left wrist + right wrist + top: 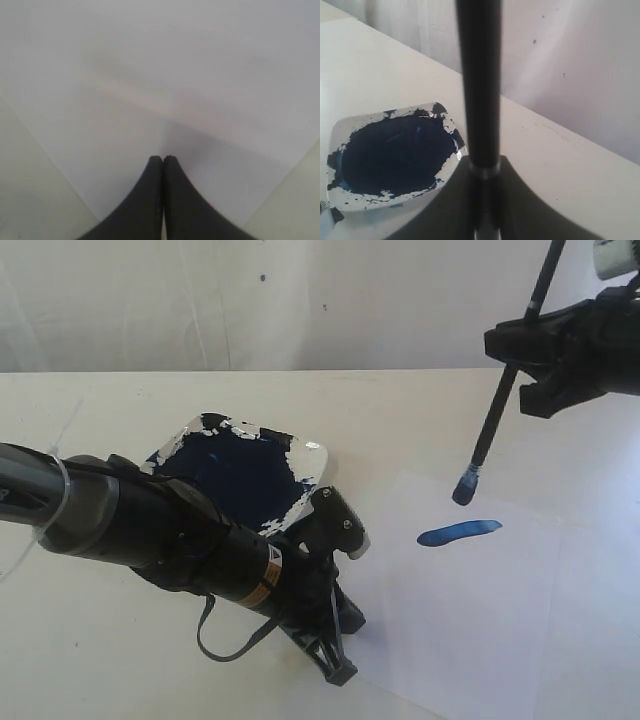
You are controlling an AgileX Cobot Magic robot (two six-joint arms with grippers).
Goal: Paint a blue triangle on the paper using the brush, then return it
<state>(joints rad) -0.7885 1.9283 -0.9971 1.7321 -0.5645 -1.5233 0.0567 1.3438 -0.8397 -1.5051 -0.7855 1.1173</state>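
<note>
Paper (480, 620): thin white sheet, matt, smooth
Brush (497, 410): black handle, smooth, faint sheen; ferrule (485, 172) silvery, metal-looking; bristles wet with blue
Blue stroke (458, 532): wet-looking, uneven edges
Dish (312, 455): white, glossy rim; navy paint (235, 470) shiny in patches
Table (100, 640): cream, matt, speckled
Left gripper (163, 165): black, matt, plastic-looking

The exterior view looks down at a slant across the cream worktop (200, 400) toward a pale back wall (300, 300), taking in both arms. The left wrist view sits very close over the plain white paper sheet (150, 75), facing down along the left arm's closed black fingers (145, 200). The right wrist view faces along the thin black-handled brush (480, 75), blurred by nearness, toward the white square dish of navy paint (350, 125). The exterior view shares that dish, and shares the paper with the left wrist view.
</note>
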